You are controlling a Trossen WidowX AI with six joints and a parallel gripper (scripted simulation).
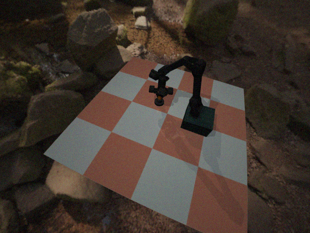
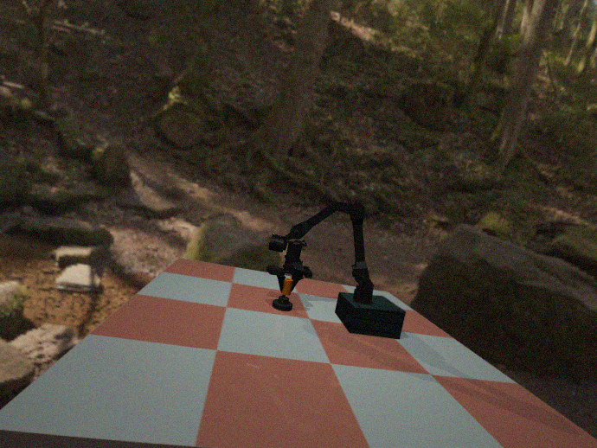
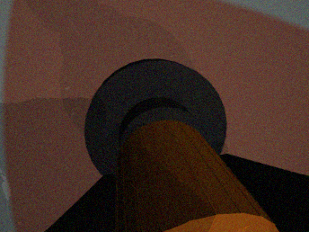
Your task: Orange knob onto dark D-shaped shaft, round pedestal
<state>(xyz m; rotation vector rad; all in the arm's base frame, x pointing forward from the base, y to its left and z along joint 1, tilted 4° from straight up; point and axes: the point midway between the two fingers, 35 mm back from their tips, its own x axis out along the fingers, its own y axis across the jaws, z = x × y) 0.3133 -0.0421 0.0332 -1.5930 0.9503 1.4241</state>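
The orange knob is roughly upright between the fingers of my gripper, which is shut on it. The dark round pedestal stands on the table directly below. In the wrist view the knob's lower end covers the middle of the pedestal's raised centre step. The knob's lower end is at or just above that step; I cannot tell whether they touch. The shaft is hidden, so how far it sits inside the knob and how the flat sides line up do not show.
The arm's dark green base block stands on the checkered table, to the right of the pedestal in the top and exterior views. The arm reaches over from it. Rocks surround the table.
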